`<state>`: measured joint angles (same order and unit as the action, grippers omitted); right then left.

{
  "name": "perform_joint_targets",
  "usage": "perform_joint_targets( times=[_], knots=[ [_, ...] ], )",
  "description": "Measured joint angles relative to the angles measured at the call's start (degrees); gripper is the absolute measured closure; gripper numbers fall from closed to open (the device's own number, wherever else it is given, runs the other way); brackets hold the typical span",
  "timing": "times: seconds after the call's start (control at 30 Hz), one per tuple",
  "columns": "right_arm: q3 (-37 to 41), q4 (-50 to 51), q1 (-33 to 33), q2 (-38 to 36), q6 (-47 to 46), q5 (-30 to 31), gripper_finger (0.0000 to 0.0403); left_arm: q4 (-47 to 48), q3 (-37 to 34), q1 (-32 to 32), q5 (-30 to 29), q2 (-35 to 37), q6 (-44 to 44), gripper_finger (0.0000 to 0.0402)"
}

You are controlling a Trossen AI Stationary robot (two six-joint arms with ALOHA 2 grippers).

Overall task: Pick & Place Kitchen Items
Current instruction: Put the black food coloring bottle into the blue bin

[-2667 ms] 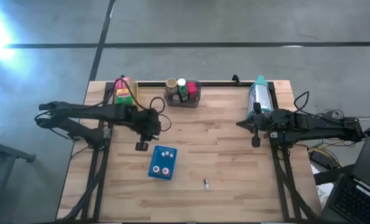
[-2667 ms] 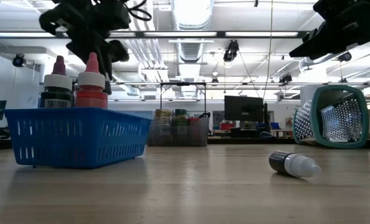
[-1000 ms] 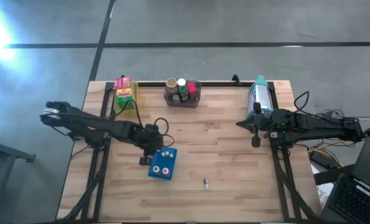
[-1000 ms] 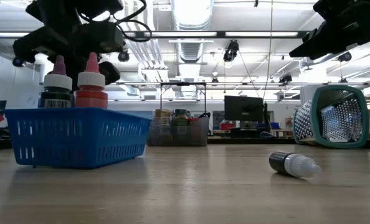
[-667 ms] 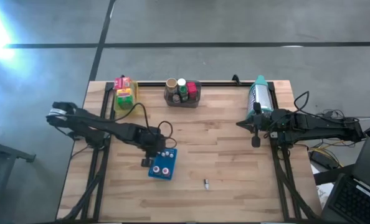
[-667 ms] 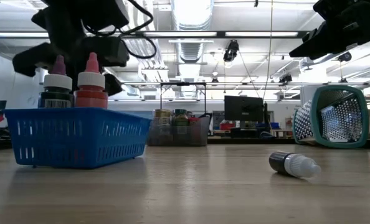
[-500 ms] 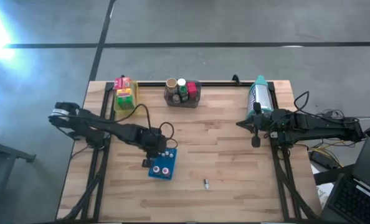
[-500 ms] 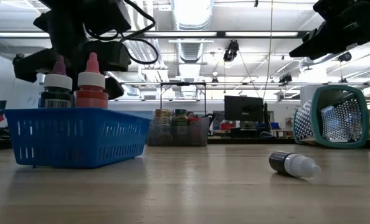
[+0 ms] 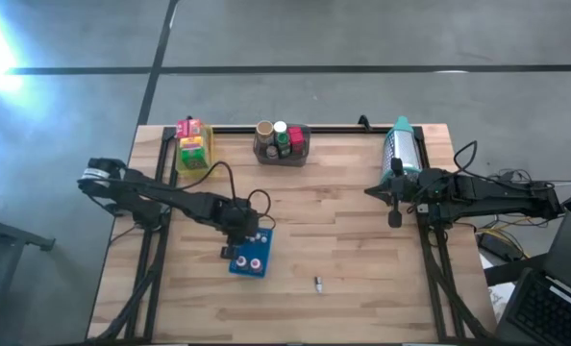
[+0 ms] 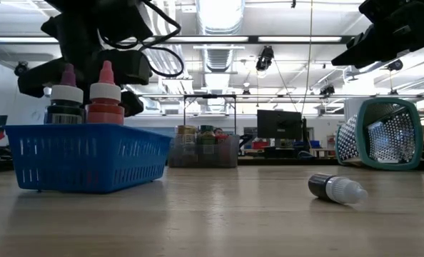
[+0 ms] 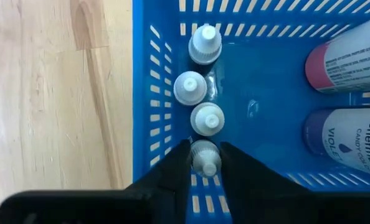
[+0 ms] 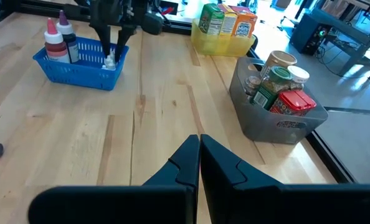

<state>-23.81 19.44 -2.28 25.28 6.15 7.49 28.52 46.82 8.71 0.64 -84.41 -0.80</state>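
A blue basket [image 9: 251,252] stands left of the table's middle. It holds two tall bottles [image 10: 105,96] and, along one wall [image 11: 149,93], three small white-capped bottles [image 11: 191,87] in a row. My left gripper [image 11: 203,167] reaches down into the basket [image 12: 79,65], shut on a fourth small bottle [image 11: 205,157] at the end of that row. Another small bottle [image 9: 317,284] lies on its side on the bare wood. My right gripper [image 9: 394,219] hangs shut at the table's right side, touching nothing. My left gripper pinches the small bottle just below its white cap [image 11: 203,163], one finger on each side. The fingers come from above, pointing steeply down. The bottle stands upright in line with the other three; whether its base rests on the basket floor I cannot tell.
A grey bin [image 9: 283,144] of jars and cans and a yellow bin [image 9: 193,146] of boxes stand along the far edge. A teal-trimmed metal grater [image 9: 402,144] lies on its side at the far right. Bare wood lies between the blue basket and my right arm.
My left gripper has sunk into the blue basket with the small bottle, edging toward the table's right, and has brought the bottle to the end of the row. The basket and the other bottles have stayed put.
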Motion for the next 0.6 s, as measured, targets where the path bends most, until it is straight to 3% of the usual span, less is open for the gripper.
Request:
perform_joint_targets(
  times=[0.33, 0.6],
  knots=[
    [0.00, 0.01, 0.00, 0.00, 0.17, 0.00, 0.0394, 1.14, 1.26, 0.00, 0.07, 0.25, 1.07, 0.0271],
    [0.00, 0.01, 0.00, 0.00, 0.24, 0.00, 0.0394, 7.90, 4.09, 0.00, 0.32, 1.32, 2.46, 0.0264]
  ],
)
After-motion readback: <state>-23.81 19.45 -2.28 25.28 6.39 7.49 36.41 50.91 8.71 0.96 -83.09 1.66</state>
